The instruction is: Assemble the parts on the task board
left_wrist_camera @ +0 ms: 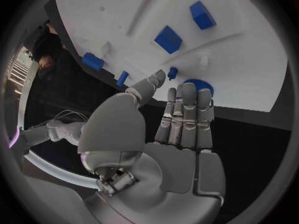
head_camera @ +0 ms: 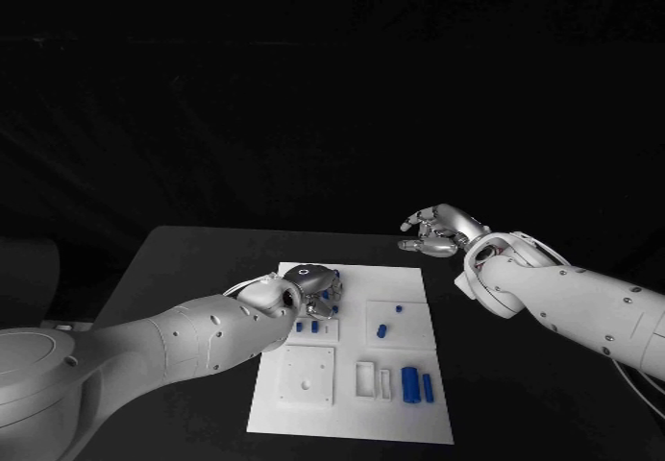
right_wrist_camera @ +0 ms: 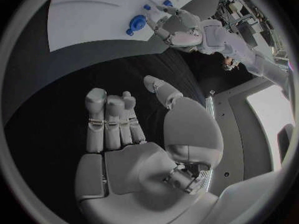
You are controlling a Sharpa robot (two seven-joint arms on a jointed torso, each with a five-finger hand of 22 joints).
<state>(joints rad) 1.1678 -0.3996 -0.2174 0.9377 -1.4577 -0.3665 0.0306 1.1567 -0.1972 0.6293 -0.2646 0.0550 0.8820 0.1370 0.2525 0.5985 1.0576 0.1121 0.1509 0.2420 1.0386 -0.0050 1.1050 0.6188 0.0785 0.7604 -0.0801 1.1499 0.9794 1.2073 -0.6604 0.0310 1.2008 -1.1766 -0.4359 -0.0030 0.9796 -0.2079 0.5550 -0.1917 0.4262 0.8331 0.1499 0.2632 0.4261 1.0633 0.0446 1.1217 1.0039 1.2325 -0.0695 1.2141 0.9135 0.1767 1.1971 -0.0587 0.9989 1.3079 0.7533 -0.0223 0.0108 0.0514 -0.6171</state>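
Task board (head_camera: 402, 279): white plate lying at the middle of the table (head_camera: 181, 254), its long sides running from the near edge toward the far edge.

Parts: two blue cylinders (head_camera: 411, 383) lying side by side near the board's near right corner, apparently not yet placed. One small peg (head_camera: 382, 331) standing in the raised block right of centre, a larger blue piece lying beside it. Two blue blocks (head_camera: 307, 327) sitting by the board's left side. A round blue part (left_wrist_camera: 198, 86) lying at the fingertips of the left robot hand.

Left robot hand (head_camera: 307, 288): down at the board's far left part, fingers extended toward the round part, holding nothing that shows.

Right robot hand (head_camera: 436, 233): idling over the bare table beyond the board's far right corner, fingers loosely curled, empty.

Progress, as judged: partly done; the cylinders and the round part are waiting.
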